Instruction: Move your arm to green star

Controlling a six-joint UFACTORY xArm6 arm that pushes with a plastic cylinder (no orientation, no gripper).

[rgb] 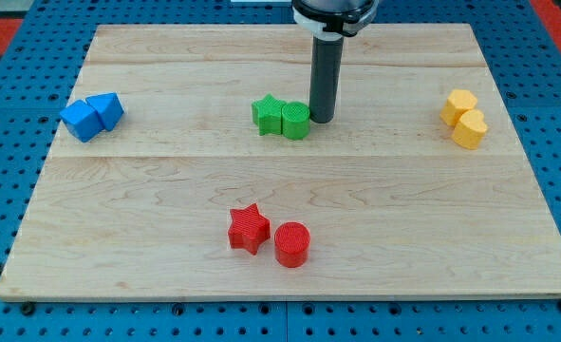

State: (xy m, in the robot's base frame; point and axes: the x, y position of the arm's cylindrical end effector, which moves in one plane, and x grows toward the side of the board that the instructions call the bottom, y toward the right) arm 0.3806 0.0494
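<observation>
The green star (268,114) sits near the middle of the wooden board (166,190), touching a green cylinder (296,122) on its right. My tip (322,119) stands just right of the green cylinder, very close to or touching it. The cylinder lies between my tip and the green star. The rod rises straight up to the view's top.
Two blue blocks (91,116) lie together at the left. A yellow pair (464,118) lies at the right. A red star (248,228) and a red cylinder (291,244) sit near the view's bottom centre.
</observation>
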